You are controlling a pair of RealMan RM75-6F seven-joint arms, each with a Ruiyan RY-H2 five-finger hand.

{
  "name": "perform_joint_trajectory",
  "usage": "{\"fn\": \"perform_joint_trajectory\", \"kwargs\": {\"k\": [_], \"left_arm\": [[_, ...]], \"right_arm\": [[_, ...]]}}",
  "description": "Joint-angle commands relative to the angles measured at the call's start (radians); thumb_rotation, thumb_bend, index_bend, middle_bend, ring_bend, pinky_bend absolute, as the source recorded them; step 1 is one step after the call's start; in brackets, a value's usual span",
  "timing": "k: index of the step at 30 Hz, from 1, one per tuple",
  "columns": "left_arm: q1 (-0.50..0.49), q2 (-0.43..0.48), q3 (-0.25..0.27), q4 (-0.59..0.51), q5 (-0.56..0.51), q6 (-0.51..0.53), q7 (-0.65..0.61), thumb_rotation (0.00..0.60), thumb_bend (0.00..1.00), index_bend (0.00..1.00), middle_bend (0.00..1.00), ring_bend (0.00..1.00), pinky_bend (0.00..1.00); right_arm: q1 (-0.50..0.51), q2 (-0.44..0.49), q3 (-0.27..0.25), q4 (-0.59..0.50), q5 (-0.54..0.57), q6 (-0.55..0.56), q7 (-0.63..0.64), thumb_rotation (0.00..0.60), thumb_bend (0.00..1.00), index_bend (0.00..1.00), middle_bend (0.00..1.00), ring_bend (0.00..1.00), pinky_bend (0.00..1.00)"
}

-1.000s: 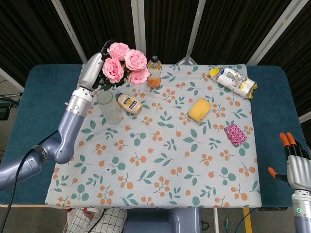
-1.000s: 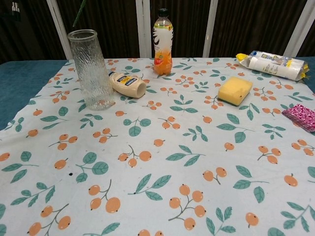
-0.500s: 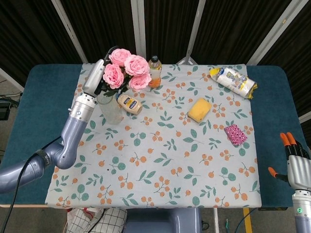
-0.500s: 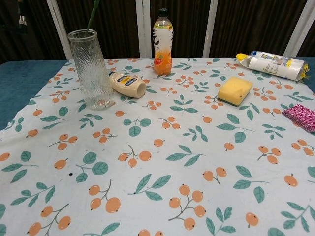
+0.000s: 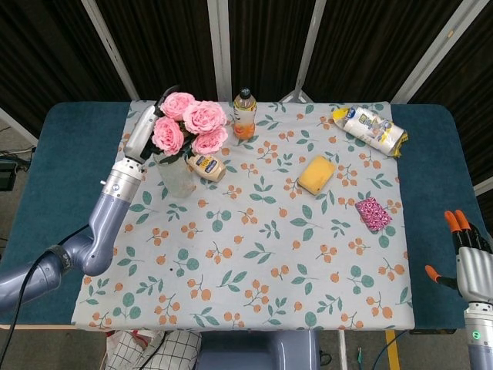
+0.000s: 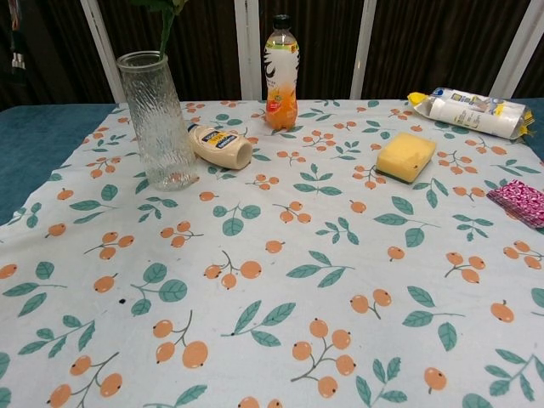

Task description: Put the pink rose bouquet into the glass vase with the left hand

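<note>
The left hand grips the pink rose bouquet above the glass vase, stems pointing down at its mouth, blooms leaning right. Whether the stems have entered is unclear. The right hand rests open, well apart at the tabletop's near corner.

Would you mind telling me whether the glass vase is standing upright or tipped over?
Upright. The glass vase stands on its base on the tablecloth, mouth up, with green stems at its rim.

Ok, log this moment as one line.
left hand: holds bouquet | stems at vase mouth, not seated | right hand: idle, open, table edge | step: lowering
</note>
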State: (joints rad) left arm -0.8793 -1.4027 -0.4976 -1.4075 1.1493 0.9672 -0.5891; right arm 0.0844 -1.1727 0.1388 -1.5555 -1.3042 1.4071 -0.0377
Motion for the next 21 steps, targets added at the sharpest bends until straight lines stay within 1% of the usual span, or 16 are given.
{"fn": "perform_joint_trajectory", "kwargs": {"k": [1,4,7,10,12,14,17,18,21], "left_arm": [[0.026,0.015,0.021,0.002,0.02,0.002,-0.039,0.6,0.48,0.49,0.42,0.04,0.05],[0.051,0.027,0.04,0.004,0.041,0.007,-0.074,0.6,0.48,0.47,0.4,0.04,0.05],[0.067,0.037,0.054,0.014,0.059,-0.002,-0.121,0.6,0.46,0.43,0.35,0.02,0.05],[0.078,0.055,0.071,0.026,0.08,-0.023,-0.163,0.6,0.43,0.36,0.28,0.0,0.04],[0.083,0.071,0.081,0.036,0.087,-0.04,-0.177,0.6,0.41,0.29,0.21,0.0,0.04],[0.087,0.086,0.089,0.043,0.086,-0.055,-0.175,0.6,0.39,0.24,0.17,0.0,0.04],[0.092,0.127,0.109,0.046,0.067,-0.117,-0.163,0.6,0.37,0.16,0.11,0.0,0.02],[0.093,0.134,0.113,0.046,0.065,-0.126,-0.158,0.6,0.37,0.14,0.09,0.0,0.02],[0.098,0.179,0.131,0.03,0.043,-0.174,-0.117,0.6,0.36,0.13,0.07,0.0,0.01]], "right_arm": [[0.0,0.0,-0.001,0.0,-0.003,0.001,0.002,0.6,0.21,0.08,0.05,0.09,0.19],[-0.001,-0.001,-0.002,0.0,-0.006,0.003,0.003,0.6,0.21,0.09,0.05,0.09,0.19],[0.0,-0.003,-0.001,0.0,-0.005,0.004,0.0,0.6,0.21,0.09,0.05,0.09,0.19],[0.001,-0.006,-0.001,0.003,-0.007,0.003,0.004,0.6,0.21,0.09,0.05,0.09,0.19],[0.002,-0.007,-0.002,0.007,-0.008,0.001,0.008,0.6,0.21,0.09,0.05,0.09,0.19],[0.002,-0.008,-0.001,0.009,-0.009,0.002,0.008,0.6,0.21,0.09,0.05,0.09,0.19],[0.002,-0.007,-0.001,0.008,-0.012,0.002,0.016,0.6,0.21,0.09,0.05,0.09,0.19],[0.002,-0.007,-0.001,0.007,-0.012,0.002,0.017,0.6,0.21,0.09,0.05,0.09,0.19],[0.001,-0.006,-0.003,0.007,-0.015,0.002,0.02,0.6,0.21,0.09,0.05,0.09,0.19]]}}
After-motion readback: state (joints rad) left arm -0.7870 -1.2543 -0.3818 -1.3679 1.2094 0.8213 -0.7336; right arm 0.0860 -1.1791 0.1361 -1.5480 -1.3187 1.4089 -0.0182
